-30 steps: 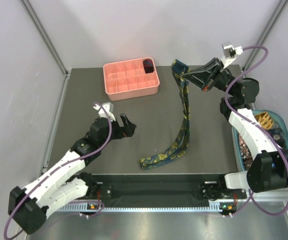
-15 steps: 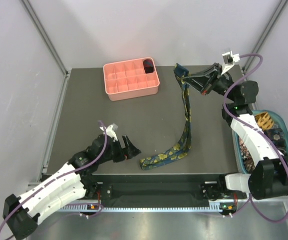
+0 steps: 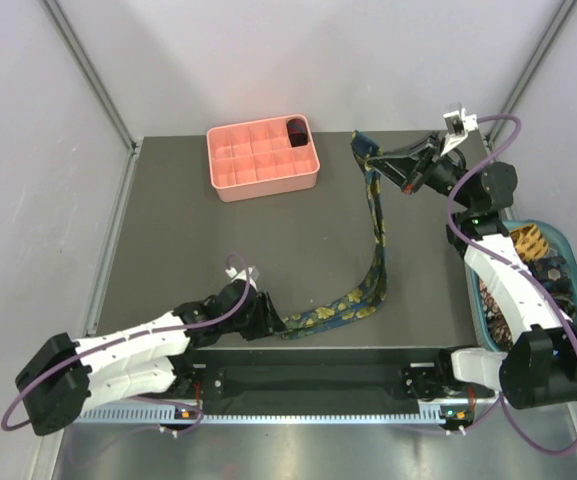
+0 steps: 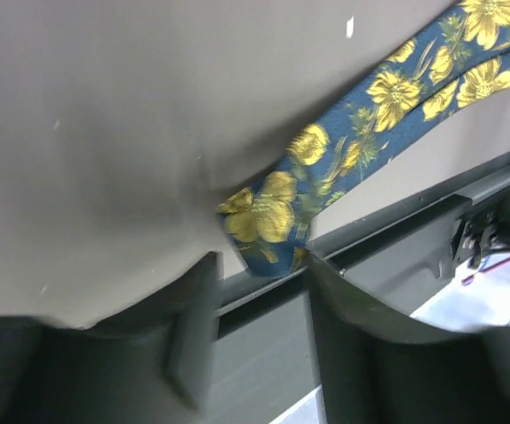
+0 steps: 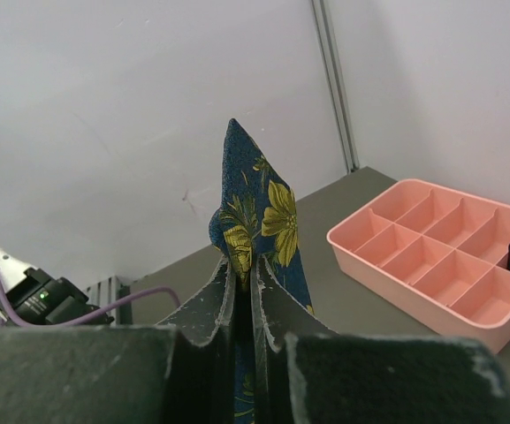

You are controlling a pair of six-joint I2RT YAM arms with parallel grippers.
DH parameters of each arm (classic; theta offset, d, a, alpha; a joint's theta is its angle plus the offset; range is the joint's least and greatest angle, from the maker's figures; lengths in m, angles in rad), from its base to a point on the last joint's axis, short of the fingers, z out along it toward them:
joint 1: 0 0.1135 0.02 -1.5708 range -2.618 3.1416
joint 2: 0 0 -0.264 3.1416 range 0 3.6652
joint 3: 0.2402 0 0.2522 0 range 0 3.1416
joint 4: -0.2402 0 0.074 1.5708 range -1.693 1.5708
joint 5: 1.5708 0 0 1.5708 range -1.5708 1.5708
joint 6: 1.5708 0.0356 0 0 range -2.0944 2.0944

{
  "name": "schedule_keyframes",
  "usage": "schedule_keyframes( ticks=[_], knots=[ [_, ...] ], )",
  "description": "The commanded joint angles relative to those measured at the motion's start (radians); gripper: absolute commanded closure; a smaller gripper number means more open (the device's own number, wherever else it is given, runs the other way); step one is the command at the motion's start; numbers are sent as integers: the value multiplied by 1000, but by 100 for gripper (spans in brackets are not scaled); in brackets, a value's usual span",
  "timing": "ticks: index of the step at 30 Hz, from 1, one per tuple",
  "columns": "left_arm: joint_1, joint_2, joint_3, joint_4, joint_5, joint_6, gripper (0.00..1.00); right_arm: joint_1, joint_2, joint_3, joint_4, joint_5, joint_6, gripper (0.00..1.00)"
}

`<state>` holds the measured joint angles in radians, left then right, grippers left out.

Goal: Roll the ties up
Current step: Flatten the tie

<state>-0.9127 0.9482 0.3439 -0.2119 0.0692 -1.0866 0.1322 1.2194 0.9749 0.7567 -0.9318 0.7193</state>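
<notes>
At the near edge of the surface (image 3: 188, 230), the left hand (image 3: 268, 318) sits right at the near end of the navy floral tie (image 3: 373, 250). Left wrist view: hand is open, one finger either side of the tie's tip, nothing gripped. I can't tell if the pads touch the fabric. The right hand (image 3: 376, 158) is on the far side, raised off the surface and clamped tight on the tie's other end. In the right wrist view the pointed tip sticks up past the closed fingers (image 5: 210, 305). The tie runs far to near: it hangs from the right hand, lands mid-surface, then bends left along the near edge toward the left hand. So at that end the long axis lies roughly left-right, pointing into the left hand's gap. Left is the nearer arm there. My read: next step is to close on the tip and start the roll there while the right hand feeds slack. Risk: the tip is right at the surface edge and could slip off.
</notes>
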Motion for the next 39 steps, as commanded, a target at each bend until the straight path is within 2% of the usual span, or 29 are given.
schedule_keyframes(
  ticks=[1, 2, 6, 10, 13, 14, 15, 17, 18, 24, 29, 31, 33, 35, 36, 38, 39],
  knots=[
    [-5, 23, 4, 152, -23, -19, 56, -9, -49, 4, -19, 11, -63, 100],
    [-5, 32, 6, 164, -23, -19, 62, -9, -57, 2, -31, 13, -82, 100],
    [-6, 86, 0, 238, -2, -33, 100, -9, -73, -7, -77, 27, -116, 100],
    [-6, 80, -16, 270, 0, -41, 100, -9, -87, -8, -117, 48, -135, 100],
    [-5, 8, 39, 91, -133, 13, 100, -9, -84, 4, -189, 117, -170, 100],
    [-5, -15, 96, 32, -235, 45, 100, -9, -81, 7, -218, 154, -175, 100],
    [-5, -58, 128, -95, -285, 59, 100, -11, -74, 10, -227, 169, -172, 100],
    [-5, -98, 222, -202, -399, 85, 100, -14, -43, 10, -195, 172, -152, 100],
    [-5, -136, 249, -296, -505, 89, 100, -17, -29, 13, -185, 182, -138, 100],
    [-5, -253, 377, -471, -829, 82, 100, -31, 94, 71, -122, 266, -77, 100],
    [-5, -288, 383, -508, -962, 44, 100, -36, 206, 87, -31, 344, -81, 96],
    [-5, -292, 365, -497, -985, 42, 100, -42, 247, 58, 83, 372, -66, 92],
    [-5, -290, 348, -480, -988, 36, 100, -55, 275, 27, 107, 402, -46, 87],
    [-5, -286, 316, -446, -964, 42, 100, -71, 314, 13, 86, 445, -46, 75],
    [-5, -284, 307, -434, -948, 47, 100, -77, 327, 10, 72, 461, -46, 62],
    [-5, -279, 279, -414, -904, 57, 100, -92, 357, -17, 63, 503, -47, 54],
    [-5, -273, 270, -385, -851, 66, 100, -94, 362, -27, 62, 522, -47, 42]
  ],
)
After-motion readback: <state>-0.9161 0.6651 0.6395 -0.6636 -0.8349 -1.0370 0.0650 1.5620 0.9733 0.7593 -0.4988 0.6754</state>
